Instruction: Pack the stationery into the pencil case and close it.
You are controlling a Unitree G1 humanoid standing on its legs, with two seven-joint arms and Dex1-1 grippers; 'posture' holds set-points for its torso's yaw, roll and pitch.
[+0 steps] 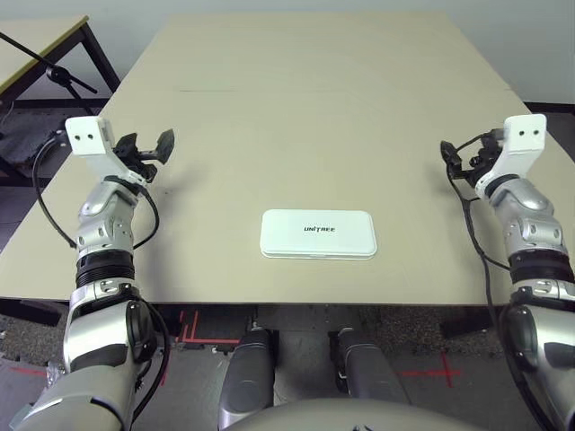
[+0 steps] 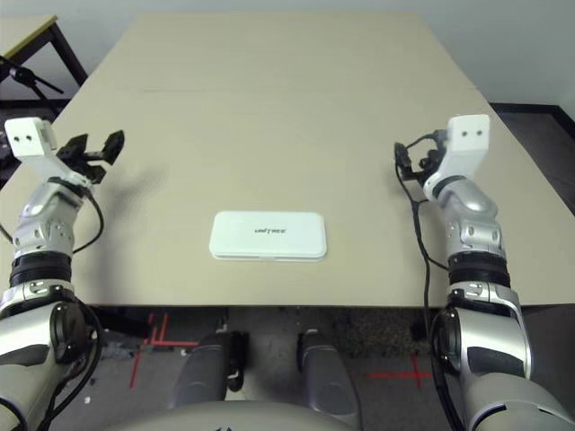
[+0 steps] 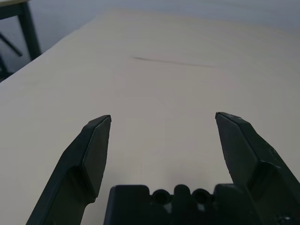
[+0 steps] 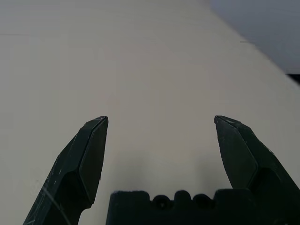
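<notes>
The white pencil case (image 1: 318,234) lies flat and shut near the table's front edge, its dark lettering facing up. The stationery is out of view. My left gripper (image 1: 149,147) hovers over the table's left side, well away from the case, open with nothing between its fingers (image 3: 96,152). Over the right side my right gripper (image 1: 460,158) is raised the same way, open and holding nothing, its fingertips (image 4: 93,150) spread above bare tabletop.
The beige table (image 1: 305,108) stretches far back with a faint seam across it. A second table with black legs (image 1: 45,54) stands at the far left. Red tape marks show on the floor below the front edge.
</notes>
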